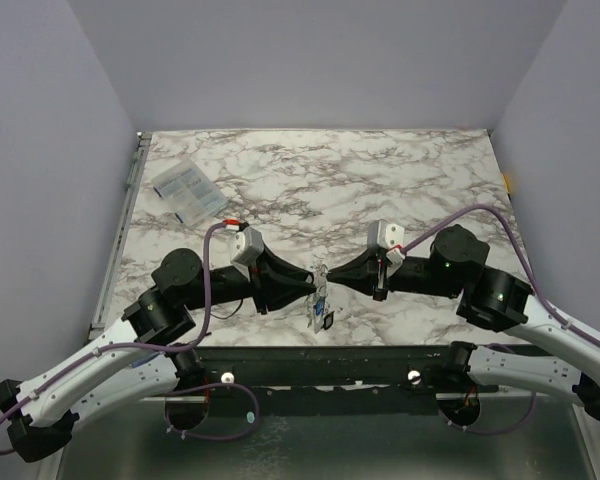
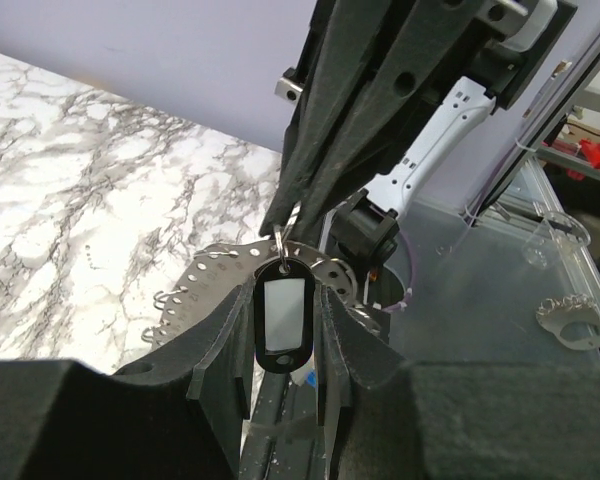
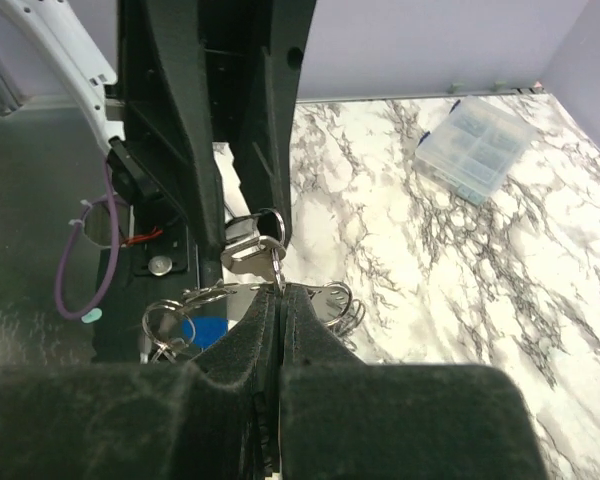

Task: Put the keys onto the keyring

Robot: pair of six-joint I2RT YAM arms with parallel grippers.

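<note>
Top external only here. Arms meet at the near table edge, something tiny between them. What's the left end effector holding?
Observer: In left wrist view the left end effector grips a black key tag by its side edges.
Operator: And the right?
Observer: The right end effector is shut on the small metal keyring at the tag's top.
Operator: Tag labelled?
Observer: Its white window looks blank.

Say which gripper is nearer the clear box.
Left. The left gripper, holding the tag, is right of the box; the right gripper, pinching the keyring, faces it from farther right.
</note>
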